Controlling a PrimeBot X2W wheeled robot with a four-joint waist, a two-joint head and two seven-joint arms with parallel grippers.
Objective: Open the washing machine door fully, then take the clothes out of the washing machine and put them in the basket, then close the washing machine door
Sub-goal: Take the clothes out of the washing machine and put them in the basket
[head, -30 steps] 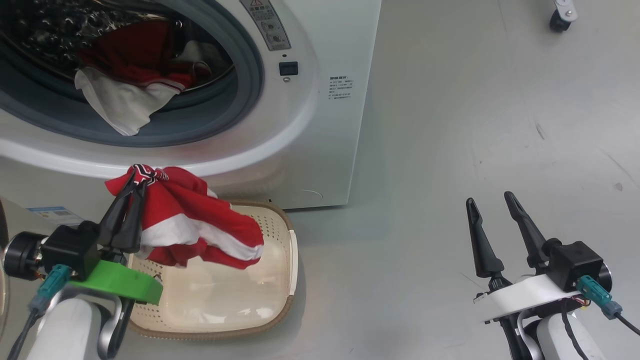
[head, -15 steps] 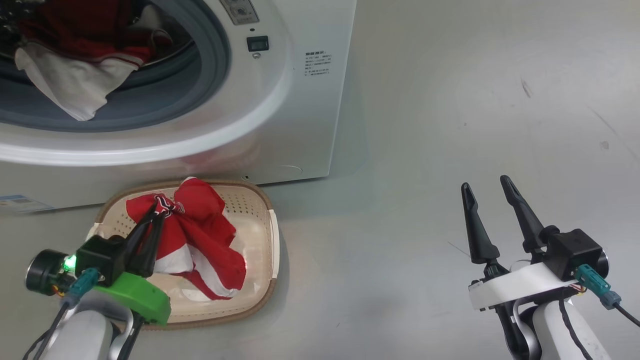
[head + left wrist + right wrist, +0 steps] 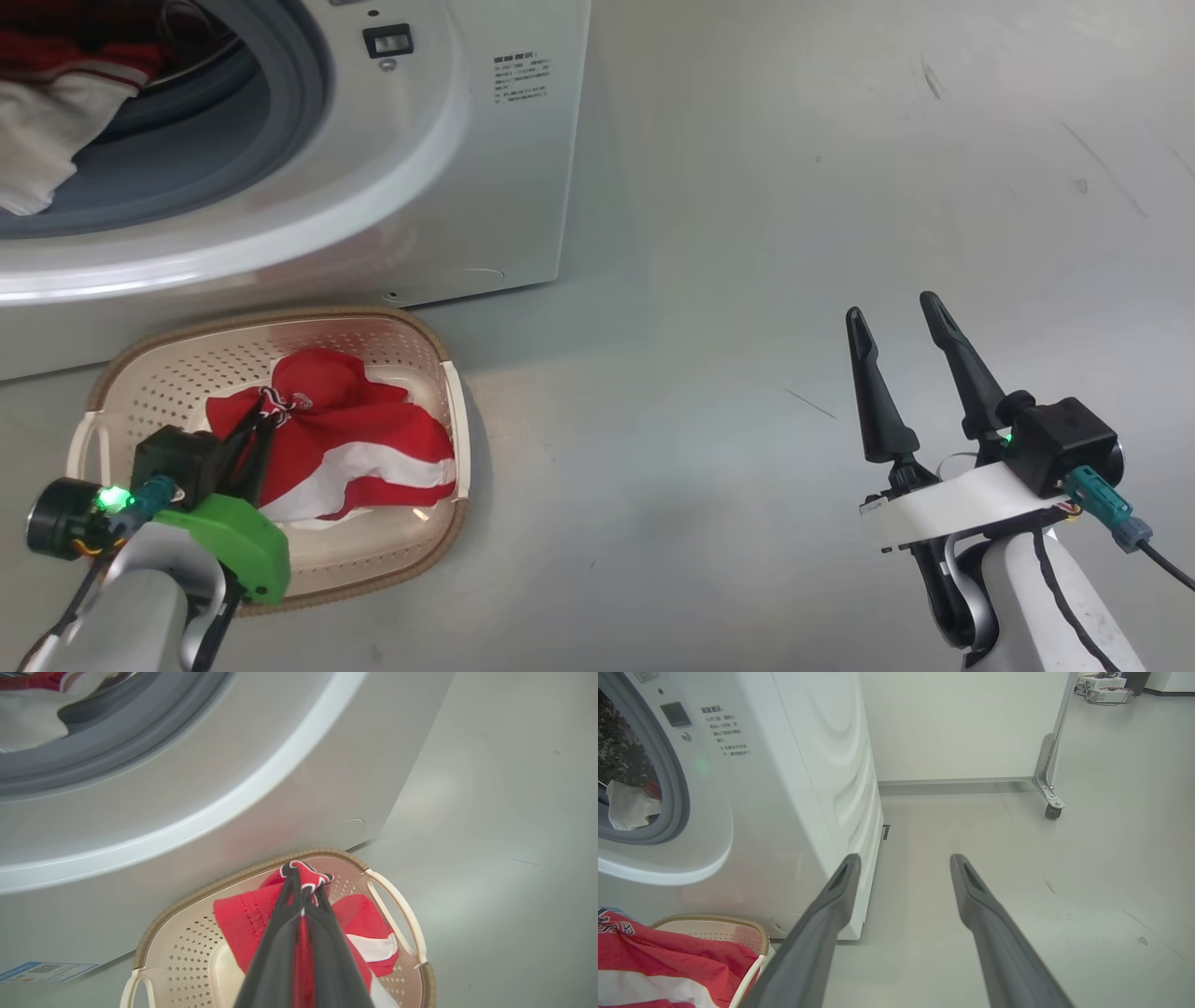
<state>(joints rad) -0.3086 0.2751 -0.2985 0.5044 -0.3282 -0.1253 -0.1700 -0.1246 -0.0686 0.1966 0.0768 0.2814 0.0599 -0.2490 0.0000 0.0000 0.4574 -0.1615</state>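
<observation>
Lowered from above the rim a second ago, the garment [image 3: 364, 439] now lies in the basket [image 3: 168, 373]. Behind stands the washer [image 3: 448, 187], open, more clothes [image 3: 47, 131] inside. Left claw [image 3: 266, 406] pinches the garment's bunched top; right claw [image 3: 892, 313] hangs spread and empty over the floor [image 3: 747, 187].

text: none readable | washer [image 3: 523, 187] front, right of opening: printed label [image 3: 521, 78], lines too small to read | washer low left: blue sticker [image 3: 44, 971], illegible | garment [image 3: 355, 439]: lettering [image 3: 608, 926] cut off, unreadable
</observation>
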